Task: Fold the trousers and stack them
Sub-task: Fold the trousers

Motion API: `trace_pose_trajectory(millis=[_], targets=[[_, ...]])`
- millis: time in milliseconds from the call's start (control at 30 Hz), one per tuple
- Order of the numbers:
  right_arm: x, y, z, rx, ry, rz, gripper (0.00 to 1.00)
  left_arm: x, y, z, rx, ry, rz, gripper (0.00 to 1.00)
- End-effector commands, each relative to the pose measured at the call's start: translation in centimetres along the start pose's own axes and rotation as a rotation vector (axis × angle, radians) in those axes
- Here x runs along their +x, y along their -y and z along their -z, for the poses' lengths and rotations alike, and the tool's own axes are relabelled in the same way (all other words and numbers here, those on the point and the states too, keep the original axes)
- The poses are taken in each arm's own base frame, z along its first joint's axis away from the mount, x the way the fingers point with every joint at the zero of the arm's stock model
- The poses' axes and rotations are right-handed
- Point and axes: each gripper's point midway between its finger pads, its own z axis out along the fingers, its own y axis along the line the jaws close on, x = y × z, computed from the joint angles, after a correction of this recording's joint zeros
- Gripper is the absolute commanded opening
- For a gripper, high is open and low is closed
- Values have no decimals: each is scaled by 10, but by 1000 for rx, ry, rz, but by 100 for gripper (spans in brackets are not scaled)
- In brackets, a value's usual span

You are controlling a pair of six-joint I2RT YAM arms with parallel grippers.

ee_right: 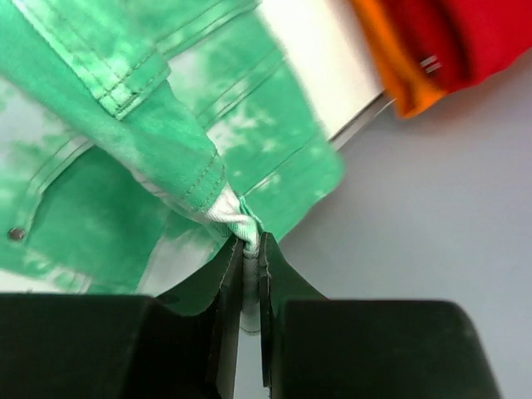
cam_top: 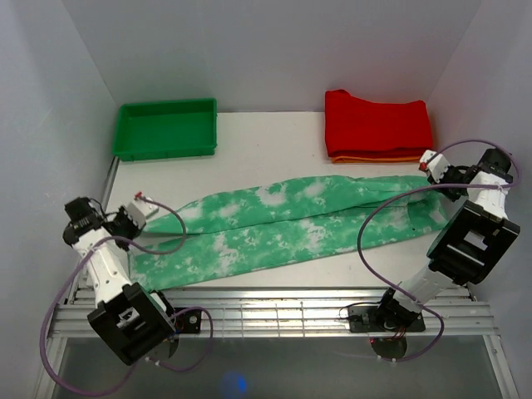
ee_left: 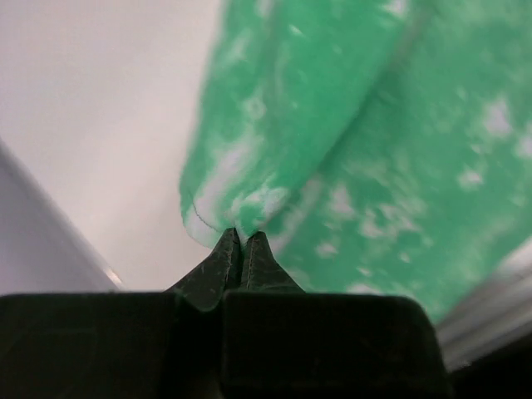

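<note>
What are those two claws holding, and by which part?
Both pinch the mint-green tie-dye cloth trousers: the left gripper at the end of a leg, the right gripper at the waist end.

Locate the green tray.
In the top view, the green tray sits at the far left corner, beyond the trousers, across from the red garment.

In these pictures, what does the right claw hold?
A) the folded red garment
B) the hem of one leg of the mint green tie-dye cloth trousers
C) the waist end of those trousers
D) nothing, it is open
C: in the right wrist view the right claw is shut on the stitched waist end of the mint green tie-dye cloth trousers, not far from a small metal rivet.
</note>
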Motion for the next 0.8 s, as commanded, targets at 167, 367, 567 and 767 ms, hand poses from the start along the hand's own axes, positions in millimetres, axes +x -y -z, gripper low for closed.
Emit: trace_pose_trajectory(millis=[167, 367, 567, 767], targets=[[46, -51, 15, -94, -108, 132, 8, 94, 126, -5, 337, -248, -151, 0], [70, -58, 5, -139, -182, 89, 8, 134, 77, -45, 316, -396, 222, 0], [61, -76, -11, -239, -207, 43, 8, 152, -10, -115, 192, -490, 454, 0], [18, -48, -35, -229, -188, -15, 8, 90, -94, -162, 97, -364, 468, 0]])
